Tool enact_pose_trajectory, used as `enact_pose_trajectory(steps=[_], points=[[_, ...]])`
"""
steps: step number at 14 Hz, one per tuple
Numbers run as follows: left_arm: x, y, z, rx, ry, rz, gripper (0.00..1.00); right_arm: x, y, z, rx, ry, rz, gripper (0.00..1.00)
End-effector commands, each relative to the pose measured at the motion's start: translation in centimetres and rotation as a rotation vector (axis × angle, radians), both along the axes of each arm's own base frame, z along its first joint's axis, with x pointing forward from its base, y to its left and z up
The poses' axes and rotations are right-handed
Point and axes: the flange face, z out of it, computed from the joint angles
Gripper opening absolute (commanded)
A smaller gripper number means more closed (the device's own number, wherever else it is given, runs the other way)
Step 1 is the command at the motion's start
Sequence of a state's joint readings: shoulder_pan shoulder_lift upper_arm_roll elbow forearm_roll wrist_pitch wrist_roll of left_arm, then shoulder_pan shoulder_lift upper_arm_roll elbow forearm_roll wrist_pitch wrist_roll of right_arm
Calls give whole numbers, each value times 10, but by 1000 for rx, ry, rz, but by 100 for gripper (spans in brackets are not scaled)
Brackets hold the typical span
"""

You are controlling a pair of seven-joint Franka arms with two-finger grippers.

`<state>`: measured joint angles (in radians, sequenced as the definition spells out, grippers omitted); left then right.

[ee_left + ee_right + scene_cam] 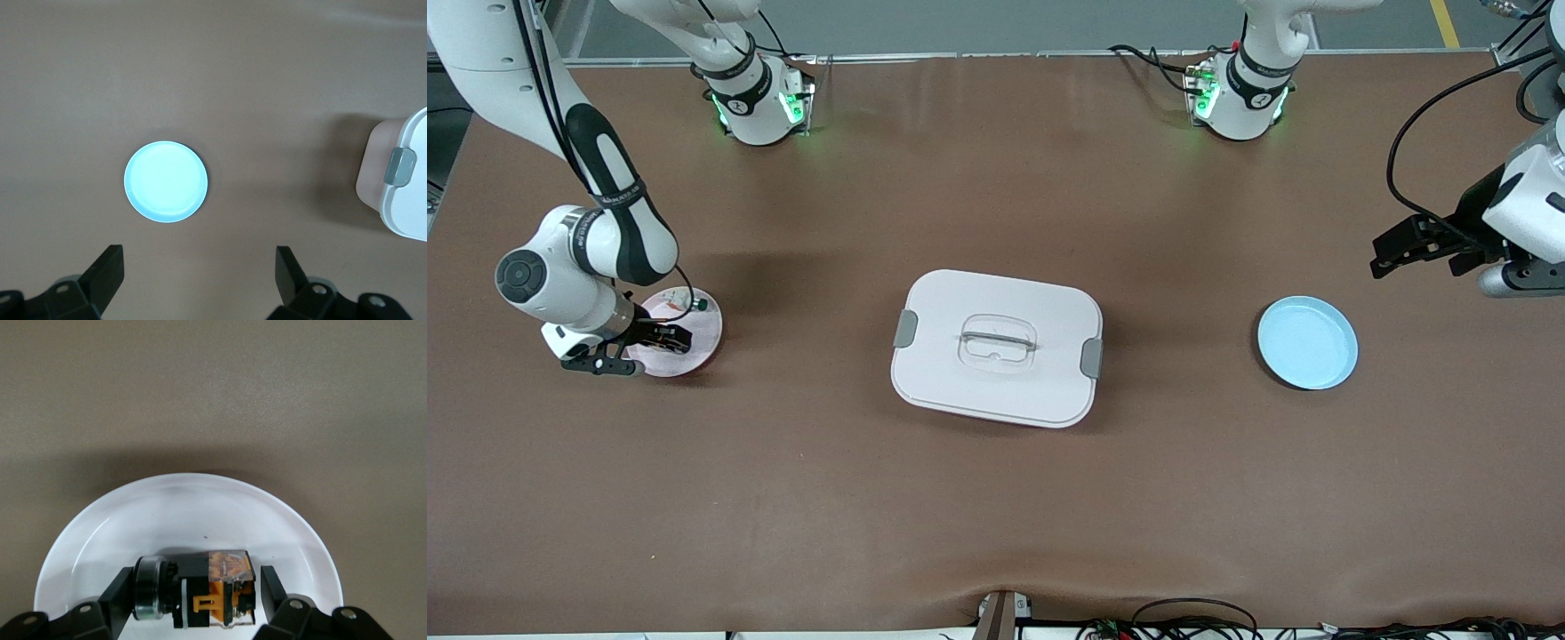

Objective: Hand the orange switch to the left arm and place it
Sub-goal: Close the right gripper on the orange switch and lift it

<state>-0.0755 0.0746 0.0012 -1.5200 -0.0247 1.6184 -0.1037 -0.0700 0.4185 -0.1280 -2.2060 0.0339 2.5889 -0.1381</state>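
Right gripper [660,340] is down on the pink plate [703,342] at the right arm's end of the table. In the right wrist view the orange switch [210,588] lies on its side on the plate, between the two fingers [270,583]. The fingers sit just beside its ends; whether they already press on it I cannot tell. Jaws partly closed around it, no firm grip confirmed.

A small part with a green cap [702,304] rests on the same plate, near its rim and farther from the front camera than the gripper. Apart from the fingers.

Left gripper [1423,252] waits in the air near the light-blue plate [1307,343] at the left arm's end, jaws wide apart, holding nothing.

The box [997,347] stands mid-table between the two plates, lid on, clips shut.

Judgement on doing this step well:
- Finish the squeeze squarely, one finger on the round cap and one on the black body, so the switch does not twist or skate on the smooth plate.
- Lift straight up before any sideways travel, so the plate is not dragged.
- Carry high enough to clear the box and its handle.
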Motion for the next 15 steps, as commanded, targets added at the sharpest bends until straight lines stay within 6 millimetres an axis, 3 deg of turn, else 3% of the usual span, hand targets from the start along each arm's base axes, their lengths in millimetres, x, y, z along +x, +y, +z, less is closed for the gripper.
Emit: enact_pose_trajectory(steps=[1, 4, 10, 15], points=[[1, 2, 5, 4, 2, -10, 100, 0, -6, 5, 12, -12, 21, 45], [1, 2, 5, 4, 2, -10, 100, 0, -6, 5, 13, -13, 19, 0], [1, 2, 3, 4, 5, -10, 100, 0, -3, 9, 77, -2, -67, 0], [1, 2, 4, 4, 3, -10, 100, 10, 14, 32, 287, 64, -244, 0]])
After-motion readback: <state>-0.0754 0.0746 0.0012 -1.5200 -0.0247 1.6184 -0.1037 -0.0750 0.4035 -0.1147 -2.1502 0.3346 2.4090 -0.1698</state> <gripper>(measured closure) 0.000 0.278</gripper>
